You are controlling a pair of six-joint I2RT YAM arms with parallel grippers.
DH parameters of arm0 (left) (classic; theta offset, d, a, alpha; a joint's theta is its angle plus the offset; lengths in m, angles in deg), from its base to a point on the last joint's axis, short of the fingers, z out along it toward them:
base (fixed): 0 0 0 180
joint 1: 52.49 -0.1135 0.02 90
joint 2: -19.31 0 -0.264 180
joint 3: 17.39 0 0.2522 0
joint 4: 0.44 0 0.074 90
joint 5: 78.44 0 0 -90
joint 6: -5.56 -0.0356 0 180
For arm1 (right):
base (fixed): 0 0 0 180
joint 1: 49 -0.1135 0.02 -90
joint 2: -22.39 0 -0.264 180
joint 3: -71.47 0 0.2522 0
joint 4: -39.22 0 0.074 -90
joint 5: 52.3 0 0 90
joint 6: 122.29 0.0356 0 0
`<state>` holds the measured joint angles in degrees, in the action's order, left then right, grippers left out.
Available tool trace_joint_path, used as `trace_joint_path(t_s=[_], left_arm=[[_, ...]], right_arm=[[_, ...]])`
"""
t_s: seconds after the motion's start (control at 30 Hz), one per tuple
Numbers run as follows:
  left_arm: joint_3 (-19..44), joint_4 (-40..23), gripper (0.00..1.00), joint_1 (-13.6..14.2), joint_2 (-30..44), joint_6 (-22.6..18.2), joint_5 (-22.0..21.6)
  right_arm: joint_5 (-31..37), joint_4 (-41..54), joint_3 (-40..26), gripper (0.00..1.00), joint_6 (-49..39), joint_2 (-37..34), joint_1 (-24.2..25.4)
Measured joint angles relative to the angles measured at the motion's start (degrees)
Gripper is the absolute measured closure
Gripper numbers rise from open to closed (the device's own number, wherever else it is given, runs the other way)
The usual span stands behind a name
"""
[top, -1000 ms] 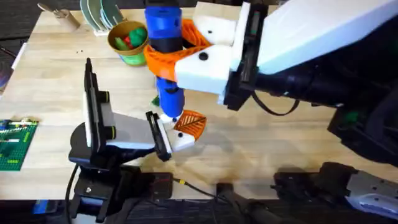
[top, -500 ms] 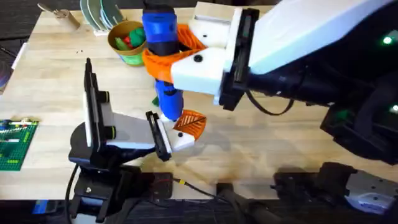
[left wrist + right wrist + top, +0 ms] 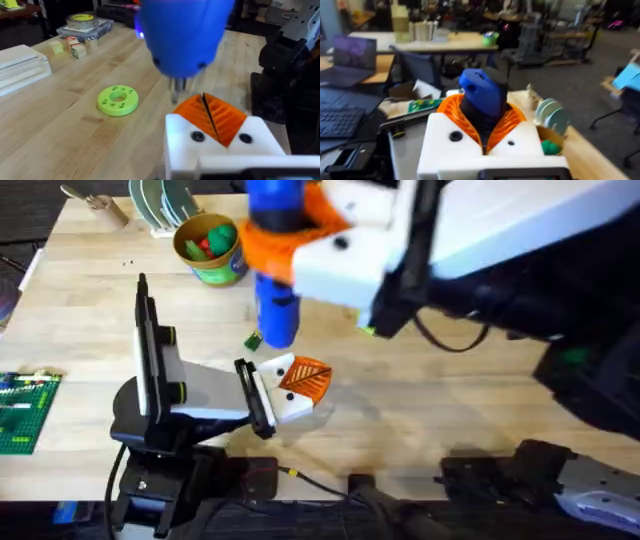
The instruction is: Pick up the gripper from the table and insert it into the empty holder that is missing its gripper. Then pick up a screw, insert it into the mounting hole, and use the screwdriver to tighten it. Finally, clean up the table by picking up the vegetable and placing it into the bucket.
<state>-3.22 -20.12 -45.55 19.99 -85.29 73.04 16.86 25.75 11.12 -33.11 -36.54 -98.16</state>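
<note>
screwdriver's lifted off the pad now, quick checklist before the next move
1. Grip on the screwdriver: ok. The right gripper is shut on the blue handle between its orange pads.
2. Tip clear of the work: ok. In the left wrist view the dark tip hangs above the orange gripper pad, not touching it.
3. Pad seated in the holder: ok. It sits in the white block.
4. Screw fully tight: cannot tell. A dark screw head shows on the holder face, but its depth is not readable.
5. Vegetable cleared: not ok. It lies on the table beside the screwdriver.
6. Bucket reachable: ok. It stands upright with nothing over its mouth.
</note>
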Motion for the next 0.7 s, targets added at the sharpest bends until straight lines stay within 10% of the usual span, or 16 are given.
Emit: trace_joint_path(t_s=[0.33,0.7], left_arm=[[0.0,0.0,0.995,0.0,0.0,0.0,0.0],[0.0,0.0,0.995,0.0,0.0,0.0,0.0]], right_arm=[[2.6,1.6,0.0,0.976,-10.8,3.4,9.7],[25.2,9.5,0.0,0.978,-48.7,-16.9,26.3]])
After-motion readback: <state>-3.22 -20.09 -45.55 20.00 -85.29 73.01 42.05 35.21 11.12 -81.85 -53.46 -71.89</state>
